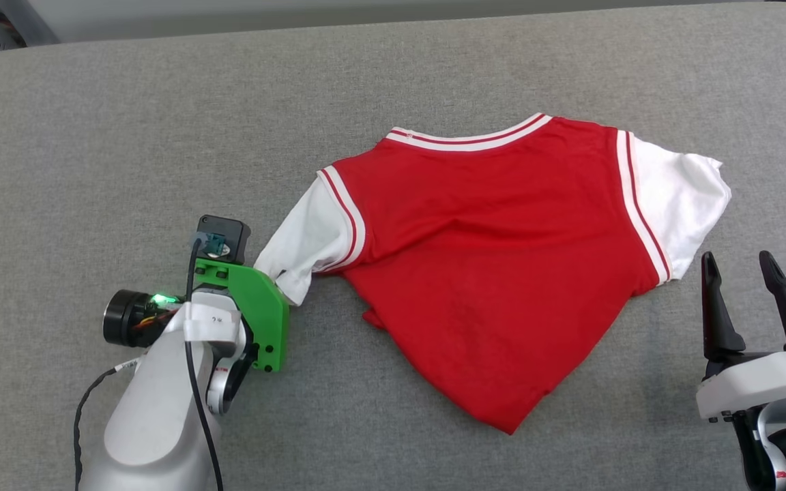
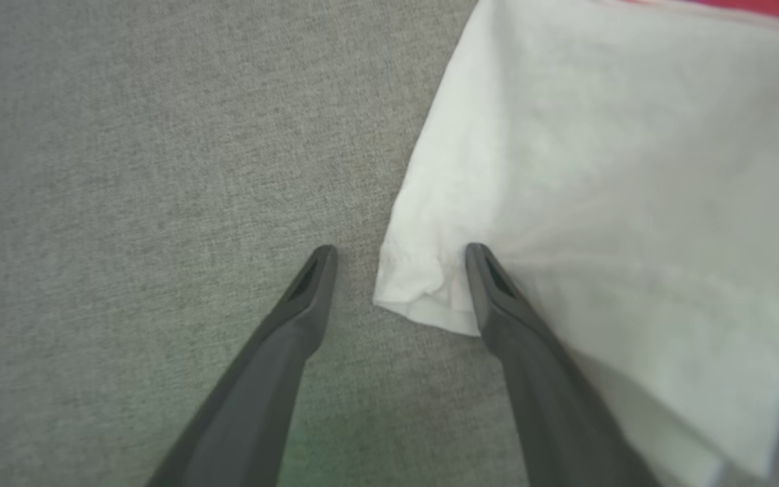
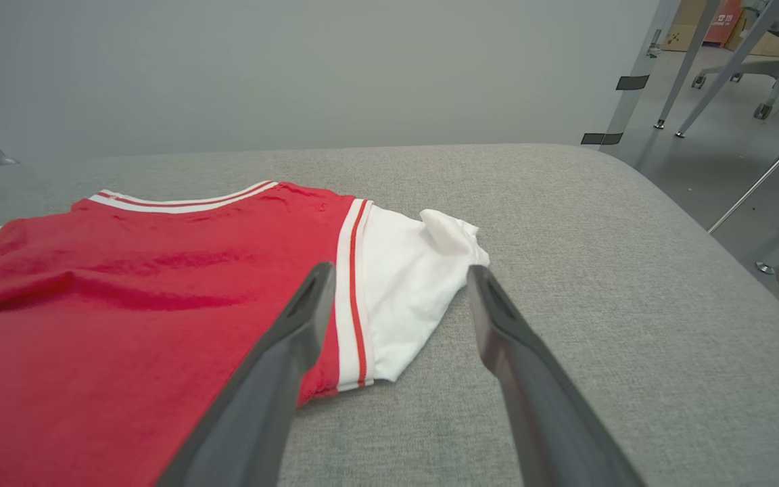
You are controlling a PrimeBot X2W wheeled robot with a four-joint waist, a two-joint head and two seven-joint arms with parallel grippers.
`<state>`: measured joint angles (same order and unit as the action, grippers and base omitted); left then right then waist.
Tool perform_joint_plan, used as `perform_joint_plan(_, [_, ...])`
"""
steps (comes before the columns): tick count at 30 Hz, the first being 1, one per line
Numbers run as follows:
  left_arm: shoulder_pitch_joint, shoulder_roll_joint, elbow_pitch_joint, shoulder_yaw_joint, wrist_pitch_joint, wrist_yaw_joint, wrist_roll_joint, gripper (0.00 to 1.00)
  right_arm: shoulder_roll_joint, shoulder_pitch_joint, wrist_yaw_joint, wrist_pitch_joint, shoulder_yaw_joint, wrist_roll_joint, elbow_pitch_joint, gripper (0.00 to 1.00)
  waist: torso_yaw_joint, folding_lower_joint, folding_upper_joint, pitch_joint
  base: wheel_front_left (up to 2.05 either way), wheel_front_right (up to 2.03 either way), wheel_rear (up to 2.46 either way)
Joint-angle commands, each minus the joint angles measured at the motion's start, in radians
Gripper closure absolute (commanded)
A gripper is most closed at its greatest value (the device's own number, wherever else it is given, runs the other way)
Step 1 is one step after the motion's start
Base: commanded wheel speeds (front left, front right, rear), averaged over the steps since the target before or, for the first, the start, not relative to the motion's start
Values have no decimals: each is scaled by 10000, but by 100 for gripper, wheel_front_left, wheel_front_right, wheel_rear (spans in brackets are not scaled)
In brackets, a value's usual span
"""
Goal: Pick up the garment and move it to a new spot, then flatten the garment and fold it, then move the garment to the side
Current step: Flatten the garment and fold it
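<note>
Grey fabric covers our table [image 1: 93,136], the red jersey T-shirt [image 1: 488,273] lying rumpled mid-surface; with our left gripper [image 2: 399,249] gaping wide astride the white sleeve cuff [image 2: 423,297] and our right gripper [image 1: 737,256] equally wide near the other sleeve [image 1: 679,204], we should pinch deep, catching both layers.

- White tag [image 1: 212,320] on the wrist of the left arm [image 1: 154,409], 8 o'clock in the head view: small dark marking, first character possibly "2", second character unclear. Too small to confirm.
- Orange carton [image 3: 724,17], 1 o'clock in the right wrist view, on the floor beyond the table: dark and white print on its face, illegible.
- No text reads with certainty.
</note>
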<state>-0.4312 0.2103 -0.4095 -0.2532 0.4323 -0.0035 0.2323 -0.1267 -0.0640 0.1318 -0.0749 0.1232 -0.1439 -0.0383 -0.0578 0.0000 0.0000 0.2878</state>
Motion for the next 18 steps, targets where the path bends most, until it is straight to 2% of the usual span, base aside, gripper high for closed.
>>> perform_joint_plan(1, [-10,160,-288,-29,140,117,-100,0,20,-125,-11,-25,-55,54,52,0,-8,0,0,22,0,0,0])
perform_joint_plan(5, [-38,224,-784,-262,494,-40,-146,0,-25,-174,-11,-30,-174,42,102,0,-36,0,0,75,0,0,0])
perform_joint_plan(6, [-37,213,-919,-301,619,-117,-90,59,-40,-198,-11,-31,-194,41,108,0,-46,0,0,103,0,0,0])
perform_joint_plan(7, [-40,198,-1008,-313,674,-178,-29,95,-54,-223,-11,-34,-199,41,115,0,-51,0,0,118,0,0,0])
perform_joint_plan(8, [-49,191,-1091,-306,675,-223,32,100,-72,-254,-11,-36,-196,36,124,0,-58,0,0,130,0,0,0])
perform_joint_plan(14, [-282,476,-990,315,-1263,145,166,100,-365,-299,-11,169,-62,107,202,0,42,0,0,-129,0,0,0])
perform_joint_plan(18, [-414,647,-667,565,-2381,203,196,100,-693,-259,-11,711,-71,137,239,0,167,0,0,-401,0,0,0])
